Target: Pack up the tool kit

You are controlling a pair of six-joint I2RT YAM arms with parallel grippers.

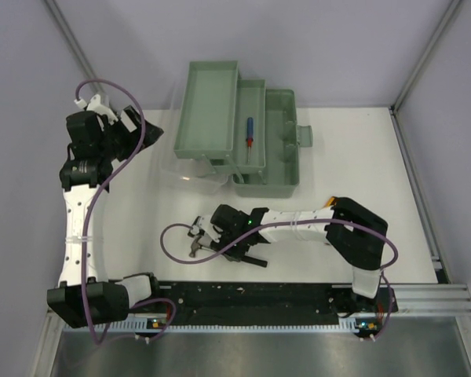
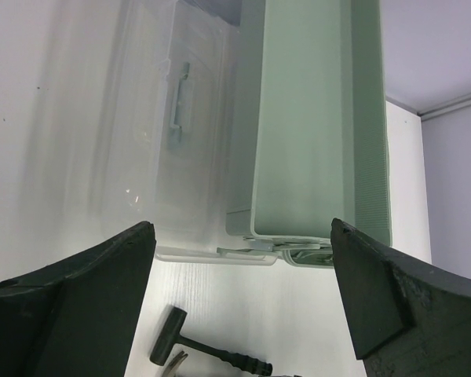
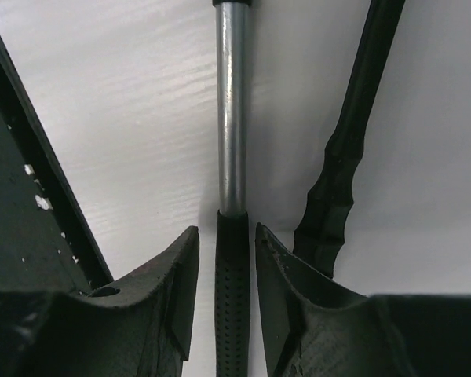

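The grey-green tool kit (image 1: 276, 177) stands open at the back of the table, trays folded out, a blue-and-red screwdriver (image 1: 250, 131) lying in the middle tray. Its translucent lid (image 2: 165, 118) lies flat to the left. Two hammers lie side by side near the front. My right gripper (image 3: 226, 232) straddles the black grip of the steel-shafted hammer (image 3: 231, 118), jaws close on both sides with thin gaps showing. The all-black hammer (image 3: 337, 181) lies just behind it, untouched. My left gripper (image 2: 242, 228) hangs wide open and empty above the table, left of the box.
A black rail (image 1: 251, 294) runs along the near table edge, close beside my right gripper. Grey walls enclose the table on the left, back and right. The black hammer's head (image 2: 166, 336) lies on bare table in front of the lid.
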